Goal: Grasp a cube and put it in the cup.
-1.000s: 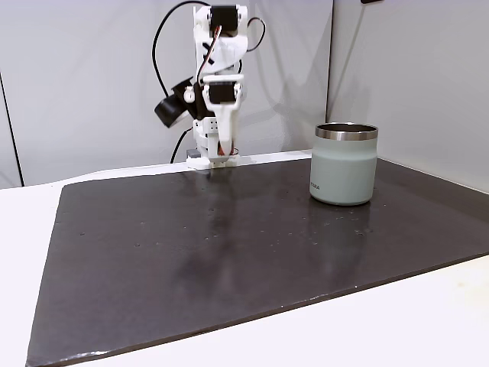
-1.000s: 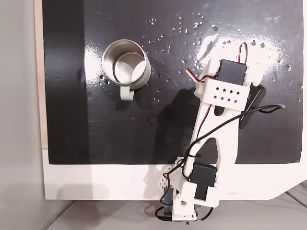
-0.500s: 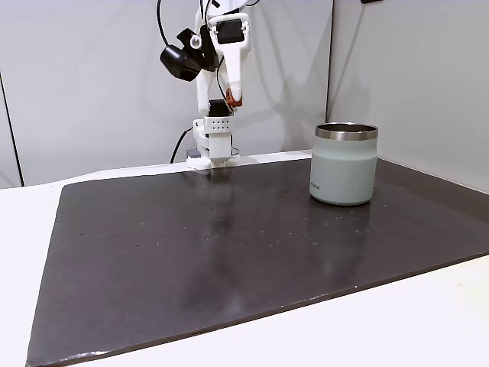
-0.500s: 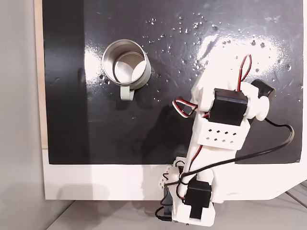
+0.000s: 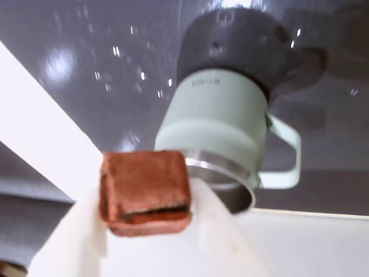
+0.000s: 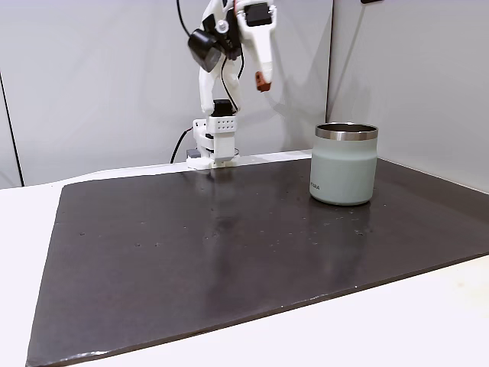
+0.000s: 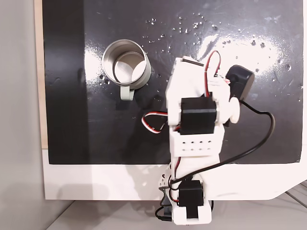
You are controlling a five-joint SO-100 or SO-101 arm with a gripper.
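Item held: a tiny brick-red matte cube [image 5: 144,191], pinched between the white plastic jaws of the gripper [image 5: 147,202] in the wrist view, and seen as a small reddish speck at the fingertip [image 6: 263,82] high above the surface in a fixed view, toward the 10 o'clock direction from the cup. Receptacle: a squat pale grey-green tumbler with a bare steel rim band [image 6: 344,164], standing upright on the dark glossy mat [image 6: 229,252]; a handle is shown on it in the wrist view and in the top-down fixed view [image 7: 125,70]. Contents: none discernible; bare metal floor and wall are visible through the open mouth from above. Position: in the top-down fixed view the cup lies at roughly 10 o'clock from the arm's upper body, well apart from it. Risks, as judged: the cube is gripped near the jaw tips, so it could be lost during a swing toward the cup; a release made short of the mouth would let the cube strike the rim and bounce onto the mat; a low approach could knock the tumbler.
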